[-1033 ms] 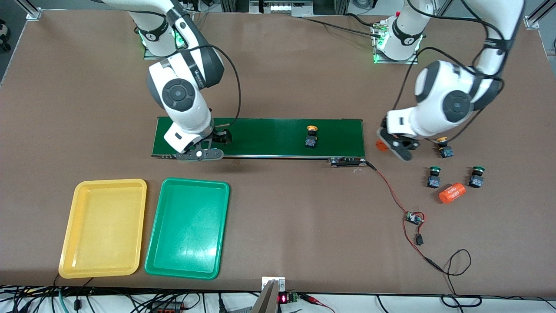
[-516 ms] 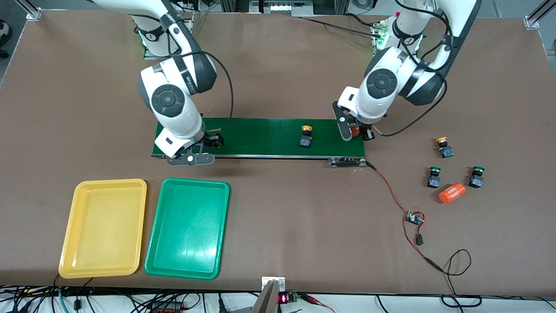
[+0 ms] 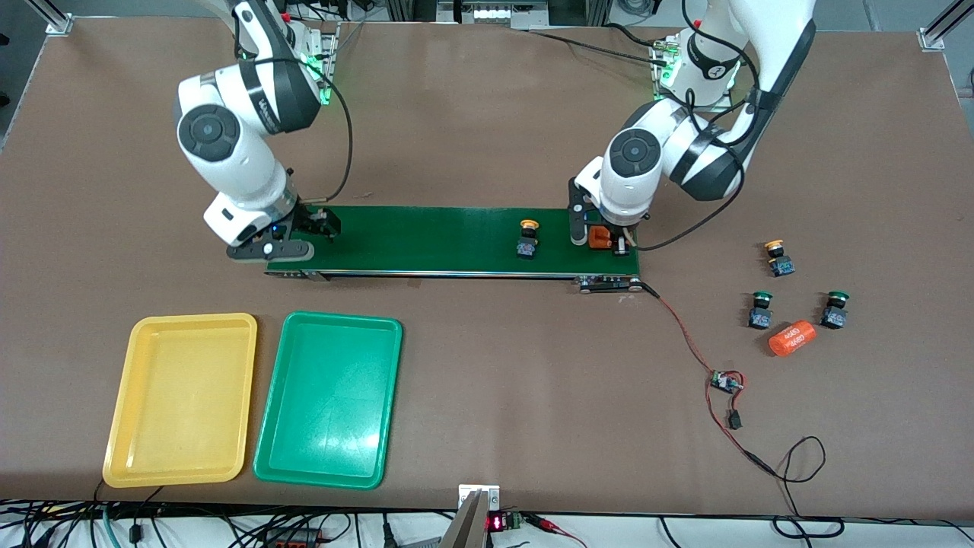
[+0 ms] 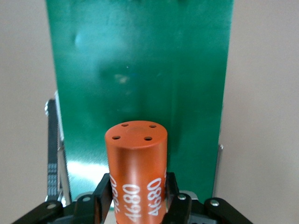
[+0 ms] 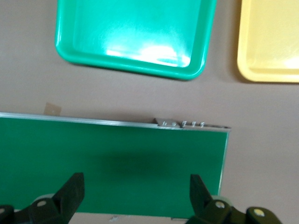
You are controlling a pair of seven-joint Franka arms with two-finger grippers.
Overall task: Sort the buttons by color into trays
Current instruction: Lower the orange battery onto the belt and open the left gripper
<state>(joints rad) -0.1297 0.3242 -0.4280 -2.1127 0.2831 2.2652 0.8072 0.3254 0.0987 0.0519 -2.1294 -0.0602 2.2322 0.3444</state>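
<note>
While my left claw [image 3: 606, 240] hung over the left arm's end of the dark green conveyor belt [image 3: 449, 240], it was clamped on an orange cylinder [image 4: 136, 172], squeezed by its sides so that it lay level between the fingers. I judged it was held that way so it could be set down lying on the belt. White print on the cylinder read "4680", repeated around its side; a second orange cylinder [image 3: 791, 339] with similar white print lay on the table.

My right claw [image 3: 280, 245] waited over the belt's right-arm end with its fingers spread as wide as they go and nothing between them (placed there, I supposed, to catch whatever the belt carried along).

One yellow button [image 3: 526, 238] sat on the belt beside my left claw. Another yellow button [image 3: 778, 259] and two green buttons [image 3: 760, 310] [image 3: 835, 310] stood on the table toward the left arm's end, near the lying cylinder.

Both trays, yellow [image 3: 183, 399] and green [image 3: 329, 399], lay side by side nearer the front camera than the belt, holding no buttons, so sorting had hardly begun.
</note>
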